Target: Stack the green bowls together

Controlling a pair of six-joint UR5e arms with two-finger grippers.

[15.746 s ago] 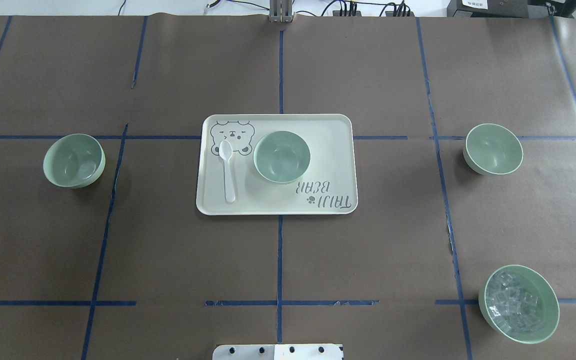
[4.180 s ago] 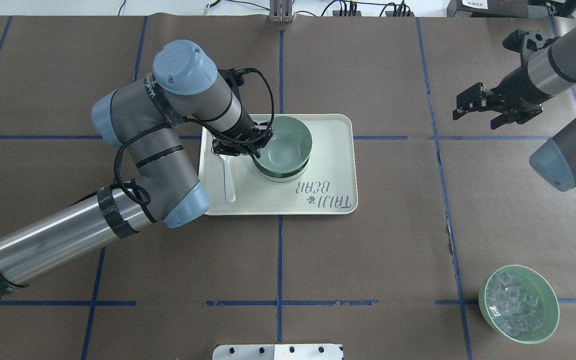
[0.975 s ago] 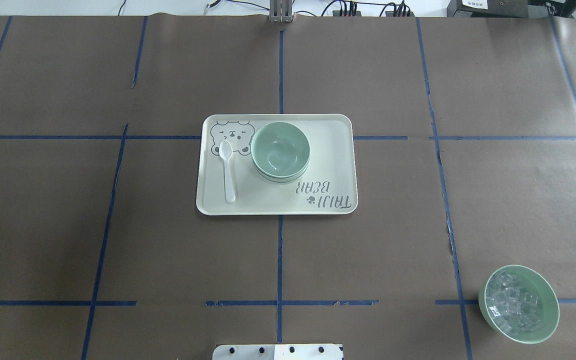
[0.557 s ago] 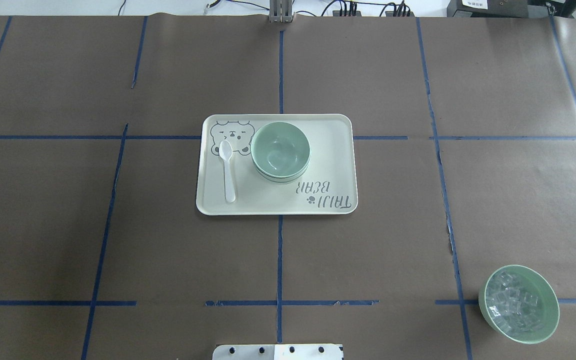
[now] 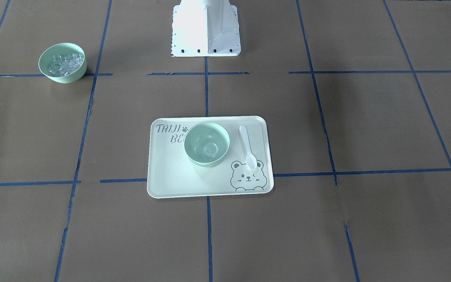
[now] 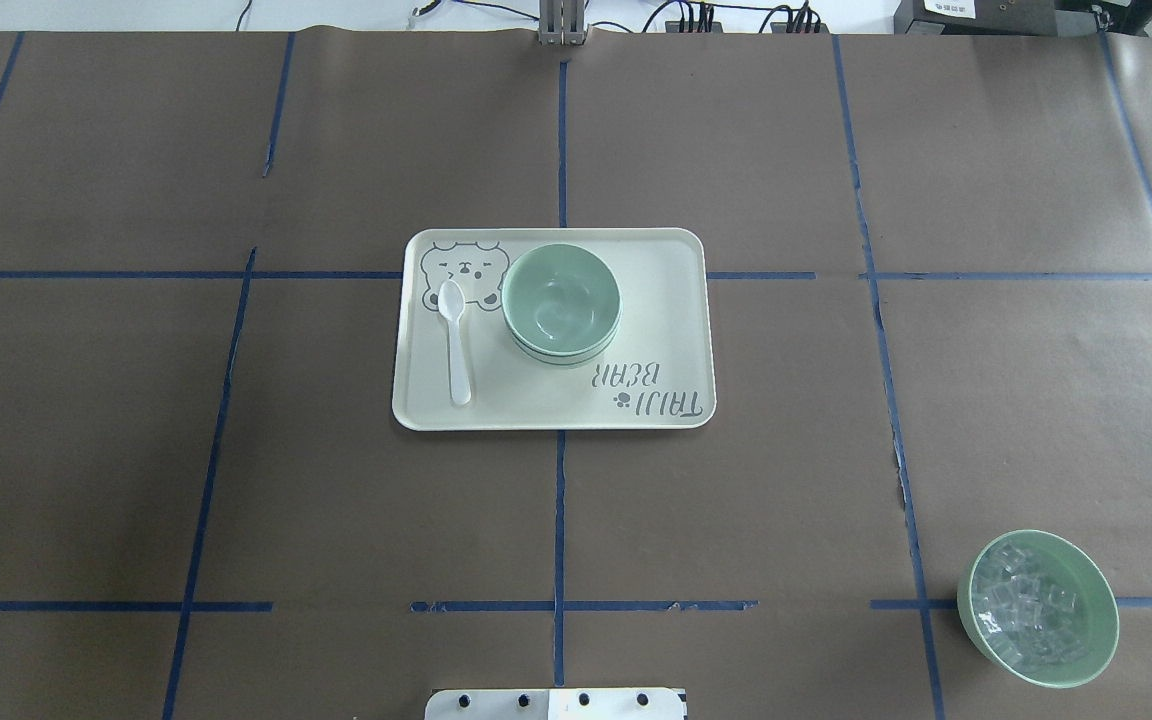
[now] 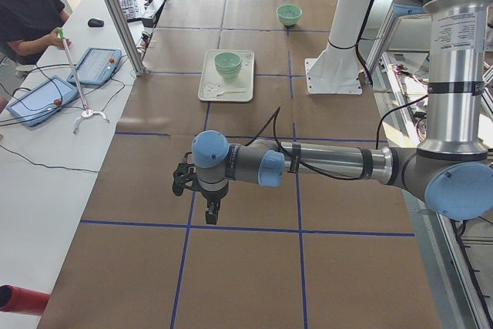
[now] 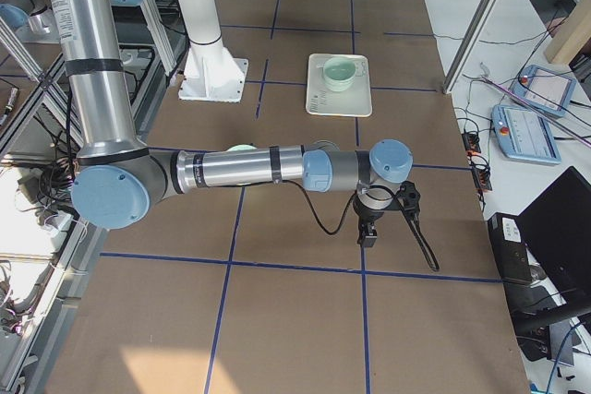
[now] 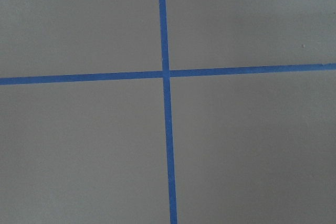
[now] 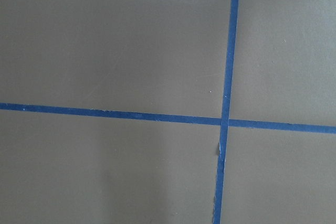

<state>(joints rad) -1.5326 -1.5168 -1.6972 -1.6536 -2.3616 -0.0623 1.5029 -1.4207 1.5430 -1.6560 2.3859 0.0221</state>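
The green bowls [image 6: 561, 303] sit nested in one stack on the cream tray [image 6: 656, 300], at the table's middle. The stack also shows in the front-facing view [image 5: 207, 145] and small in the side views [image 7: 227, 62] [image 8: 340, 70]. No plain green bowl stands elsewhere on the table. My left gripper [image 7: 209, 213] hangs over bare table at the left end, far from the tray. My right gripper [image 8: 367, 232] hangs over bare table at the right end. Both show only in the side views, so I cannot tell whether they are open or shut. The wrist views show only brown paper and blue tape.
A white spoon [image 6: 455, 340] lies on the tray beside the stack. A green bowl with clear chunks [image 6: 1036, 608] stands at the near right. The robot's white base [image 5: 206, 29] is at the near edge. An operator [image 7: 31, 13] sits at the far side.
Since the earliest frame the two outer bowls have come onto the tray's bowl. The arms, seen 4.2 s ago, have left the overhead view. Only the arms moved in the last second.
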